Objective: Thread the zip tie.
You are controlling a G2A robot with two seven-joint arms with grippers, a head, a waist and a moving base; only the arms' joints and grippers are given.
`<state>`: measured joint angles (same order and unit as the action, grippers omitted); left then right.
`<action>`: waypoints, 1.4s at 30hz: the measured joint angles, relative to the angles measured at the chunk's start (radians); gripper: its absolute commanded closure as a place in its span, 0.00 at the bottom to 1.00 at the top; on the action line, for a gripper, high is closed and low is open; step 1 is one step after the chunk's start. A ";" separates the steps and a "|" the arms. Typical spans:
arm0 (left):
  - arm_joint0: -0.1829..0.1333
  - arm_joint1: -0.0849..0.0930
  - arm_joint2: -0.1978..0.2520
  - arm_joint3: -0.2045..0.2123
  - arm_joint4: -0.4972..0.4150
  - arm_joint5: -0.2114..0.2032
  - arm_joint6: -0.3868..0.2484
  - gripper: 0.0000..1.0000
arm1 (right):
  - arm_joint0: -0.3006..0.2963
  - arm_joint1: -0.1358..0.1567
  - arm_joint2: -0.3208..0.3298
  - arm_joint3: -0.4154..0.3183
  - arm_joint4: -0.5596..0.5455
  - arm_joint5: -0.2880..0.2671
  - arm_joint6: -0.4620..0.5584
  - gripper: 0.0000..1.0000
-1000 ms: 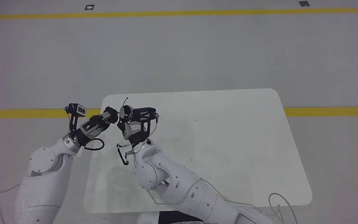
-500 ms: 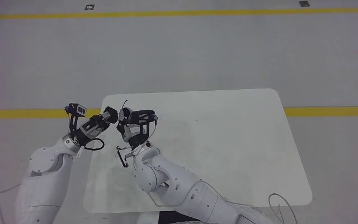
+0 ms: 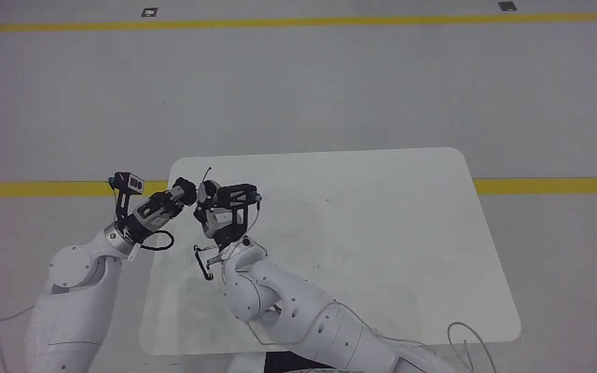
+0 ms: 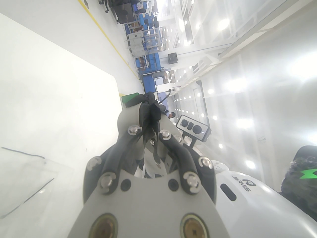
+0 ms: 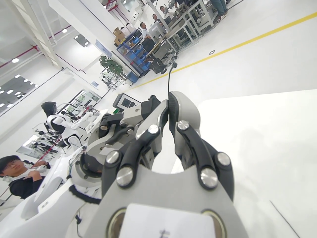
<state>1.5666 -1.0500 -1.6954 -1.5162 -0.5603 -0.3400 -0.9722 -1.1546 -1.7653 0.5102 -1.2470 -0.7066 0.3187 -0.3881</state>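
- Nearest the robot, at about 8 o'clock on the white rounded desk (image 3: pixel 392 280), the left wrist view picks out thin black strands (image 4: pixel 22 152). They lie on what looks like a clear sheet (image 4: pixel 50 172).
- Farther in, at about 10 o'clock and above the desk's corner, the two claws meet tip to tip.
- The right claw (image 5: pixel 169 111) is pinched together on a thin black plastic zip tie (image 5: pixel 169 85).
- The right wrist view shows the strap rising straight out of the fingertips to a small blocky end. The right claw's own pads hide the strap lower down.
- In the top view the zip tie (image 3: pixel 206 172) is a short sliver pointing toward 12 o'clock from the right claw (image 3: pixel 202 194).
- The left claw (image 3: pixel 187 193) sits just at 9 o'clock of the right claw, touching or nearly so.
- In the left wrist view the left claw (image 4: pixel 148 107) has its fingers drawn together. Those fingers cover the meeting point, so I cannot tell whether they nip the strap.
- Past the tips, that view catches the zip tie's free end (image 4: pixel 166 95).
- Beyond the desk at 12 o'clock, a yellow floor line (image 3: pixel 373 20) crosses the pale floor.
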 measured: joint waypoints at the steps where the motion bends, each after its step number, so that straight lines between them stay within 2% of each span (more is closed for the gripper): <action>1: 0.000 0.000 0.000 0.000 0.000 0.000 0.000 1.00 | 0.001 0.000 -0.001 0.001 0.002 0.001 0.001 1.00; 4: 0.000 0.000 0.000 0.000 0.000 0.000 0.000 1.00 | 0.002 0.000 -0.003 0.002 0.006 0.001 0.002 0.98; 5: 0.000 0.000 0.000 0.000 0.000 0.000 0.000 1.00 | 0.001 0.000 -0.003 0.002 0.008 0.001 0.001 0.66; 6: 0.000 0.000 0.000 0.000 0.000 0.000 0.000 1.00 | 0.000 0.001 -0.002 0.001 0.008 0.002 0.000 0.02; 16: 0.000 0.000 0.000 0.000 0.000 0.000 0.000 1.00 | -0.044 0.026 0.016 -0.044 -0.043 0.012 -0.067 0.00; 26: 0.000 0.000 0.000 0.000 0.000 0.001 0.001 1.00 | -0.127 0.075 0.066 -0.088 -0.206 -0.031 -0.084 0.00; 28: -0.002 -0.001 0.005 -0.001 -0.014 0.021 0.013 1.00 | -0.131 0.078 0.071 -0.091 -0.230 -0.028 -0.086 0.00; 31: -0.010 -0.001 0.010 0.007 -0.132 0.134 -0.027 1.00 | -0.131 0.078 0.071 -0.091 -0.226 -0.028 -0.086 0.00; 32: -0.015 0.001 0.003 0.014 -0.194 0.203 -0.065 1.00 | -0.131 0.078 0.071 -0.091 -0.225 -0.028 -0.086 0.00; 35: -0.025 0.009 -0.019 0.028 -0.299 0.354 -0.152 1.00 | -0.131 0.077 0.071 -0.091 -0.225 -0.028 -0.086 0.00; 36: -0.028 0.011 -0.024 0.033 -0.320 0.392 -0.174 1.00 | -0.131 0.077 0.071 -0.091 -0.225 -0.028 -0.086 0.00; 39: -0.036 0.017 -0.034 0.056 -0.368 0.493 -0.227 1.00 | -0.131 0.077 0.071 -0.091 -0.225 -0.028 -0.086 0.00; 41: -0.044 0.022 -0.036 0.068 -0.371 0.540 -0.252 1.00 | -0.131 0.077 0.071 -0.091 -0.225 -0.028 -0.086 0.00; 42: -0.047 0.024 -0.037 0.068 -0.354 0.544 -0.257 1.00 | -0.131 0.077 0.071 -0.091 -0.225 -0.028 -0.086 0.00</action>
<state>1.5195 -1.0263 -1.7319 -1.4478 -0.9145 0.2036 -1.2291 -1.2854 -1.6879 0.5810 -1.3381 -0.9321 0.2909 -0.4742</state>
